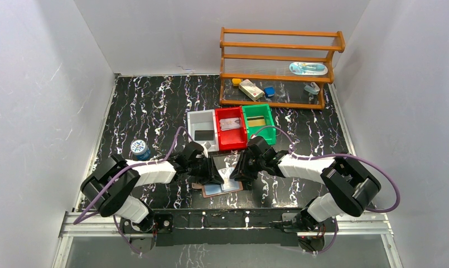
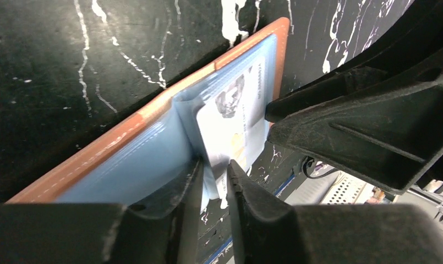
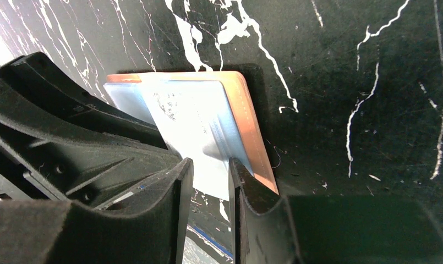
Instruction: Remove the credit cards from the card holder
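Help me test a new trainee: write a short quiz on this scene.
1. True or false: the card holder lies open on the table, with the left gripper and the right gripper both at it.
2. Which bin stands in the middle of the row behind it? A the white bin; B the red bin; C the green bin.
3. Fill in: in the left wrist view, a pale ___ with a portrait on it shows in the blue pocket.
Key: 1 true; 2 B; 3 credit card.
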Controlling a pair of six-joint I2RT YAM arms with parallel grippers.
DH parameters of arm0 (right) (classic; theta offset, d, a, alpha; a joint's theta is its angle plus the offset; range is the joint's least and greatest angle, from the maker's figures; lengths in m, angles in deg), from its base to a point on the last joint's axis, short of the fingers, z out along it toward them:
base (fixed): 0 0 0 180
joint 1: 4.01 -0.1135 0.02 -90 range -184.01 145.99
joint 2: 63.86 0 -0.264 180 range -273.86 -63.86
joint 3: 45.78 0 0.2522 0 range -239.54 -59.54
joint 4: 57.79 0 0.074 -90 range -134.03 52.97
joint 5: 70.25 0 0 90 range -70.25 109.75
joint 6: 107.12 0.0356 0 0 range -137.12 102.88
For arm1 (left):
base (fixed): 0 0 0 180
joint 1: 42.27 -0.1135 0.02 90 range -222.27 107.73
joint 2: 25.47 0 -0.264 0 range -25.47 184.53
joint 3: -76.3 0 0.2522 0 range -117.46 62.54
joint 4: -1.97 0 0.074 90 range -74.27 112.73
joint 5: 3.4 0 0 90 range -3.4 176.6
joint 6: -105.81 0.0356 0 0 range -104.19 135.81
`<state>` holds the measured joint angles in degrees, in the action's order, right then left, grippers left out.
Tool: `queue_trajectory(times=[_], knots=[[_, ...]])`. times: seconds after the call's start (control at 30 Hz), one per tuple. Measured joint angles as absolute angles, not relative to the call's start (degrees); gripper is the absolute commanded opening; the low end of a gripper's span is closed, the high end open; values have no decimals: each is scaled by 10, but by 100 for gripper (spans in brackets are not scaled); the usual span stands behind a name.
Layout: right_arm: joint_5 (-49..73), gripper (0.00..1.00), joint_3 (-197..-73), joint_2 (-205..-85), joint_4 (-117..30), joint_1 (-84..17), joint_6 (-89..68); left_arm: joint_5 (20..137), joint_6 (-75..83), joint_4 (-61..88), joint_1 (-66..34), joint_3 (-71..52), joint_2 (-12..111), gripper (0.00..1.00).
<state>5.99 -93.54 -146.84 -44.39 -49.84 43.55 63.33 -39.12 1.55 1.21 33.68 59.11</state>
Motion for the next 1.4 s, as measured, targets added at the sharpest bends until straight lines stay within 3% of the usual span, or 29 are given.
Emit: queue_trajectory(times=[0.3,0.6,0.73,1.07,1.4], knots=[[59,38,-934,-1468,-447,-498,436,637,-432,-35,7,374,586,0],[59,34,-934,-1468,-446,-498,436,637,-436,-33,7,378,578,0],[57,30,-934,-1468,-447,-498,436,637,-430,-21,8,376,570,11],[33,27,-923,-1468,-475,-499,442,618,-428,-40,12,373,572,22],[33,33,-919,-1468,-474,-499,442,616,-432,-48,13,370,583,23]])
